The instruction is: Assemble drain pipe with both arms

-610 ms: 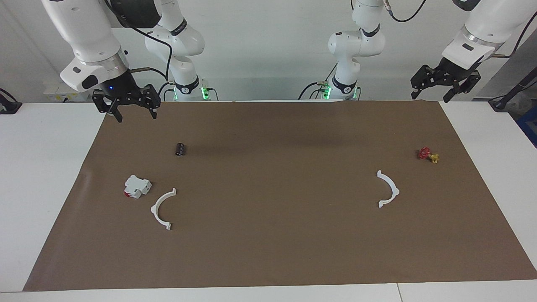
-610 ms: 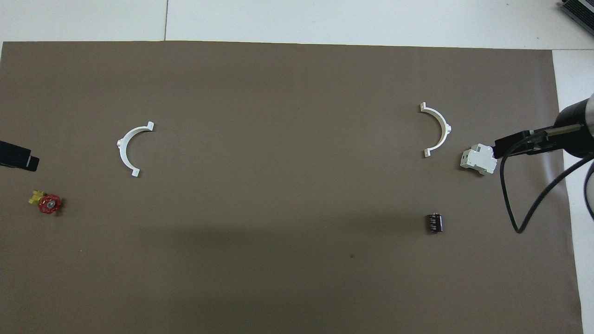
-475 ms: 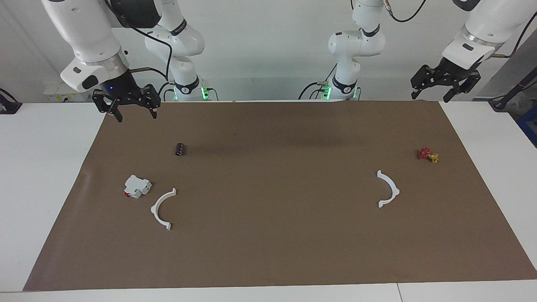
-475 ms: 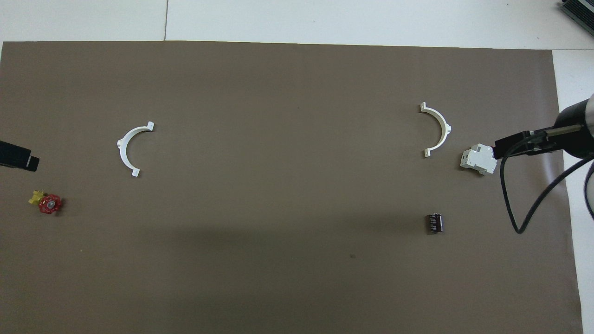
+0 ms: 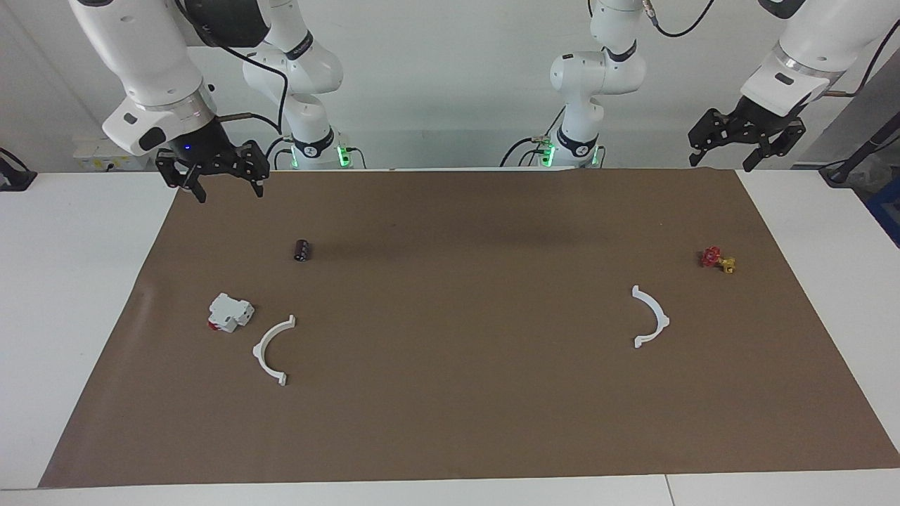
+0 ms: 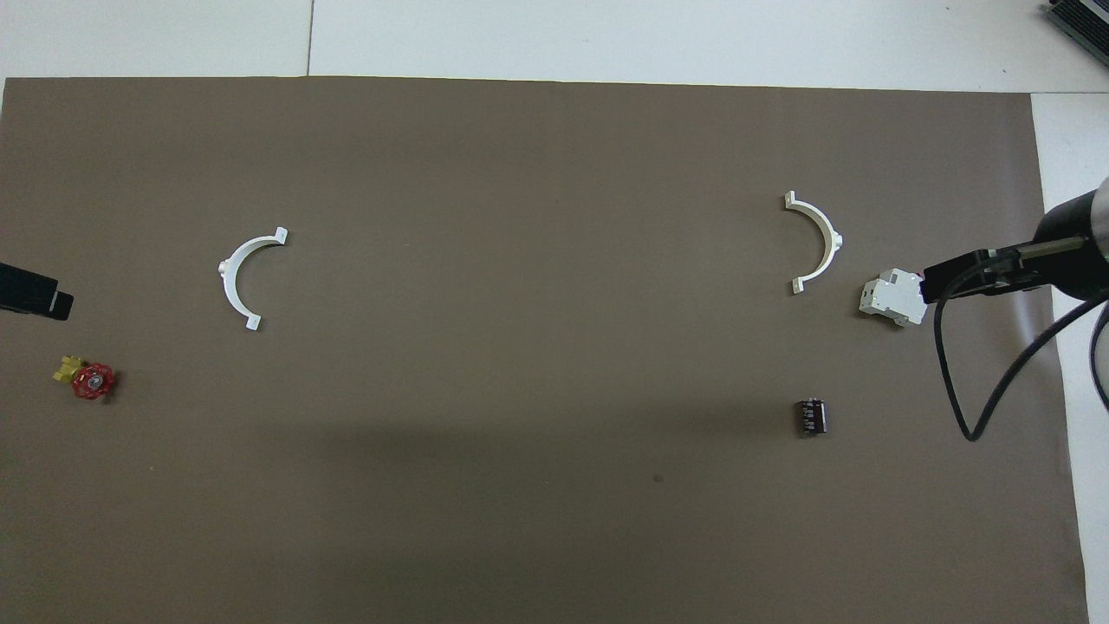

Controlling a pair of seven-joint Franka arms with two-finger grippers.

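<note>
both arcs (image 5: pixel 271 349) (image 5: pixel 652 317) lie unmoved and well apart on the mat (image 5: pixel 450 436), one toward each arm's end; only the right gripper (image 5: pixel 213 171) has crept slightly. left gripper (image 5: pixel 747 135) waits. both spread, empty; assembly unstarted.

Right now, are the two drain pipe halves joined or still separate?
Separate. One half-ring lies beside the white blocky part toward the right arm's end; the other half-ring lies toward the left arm's end.
</note>
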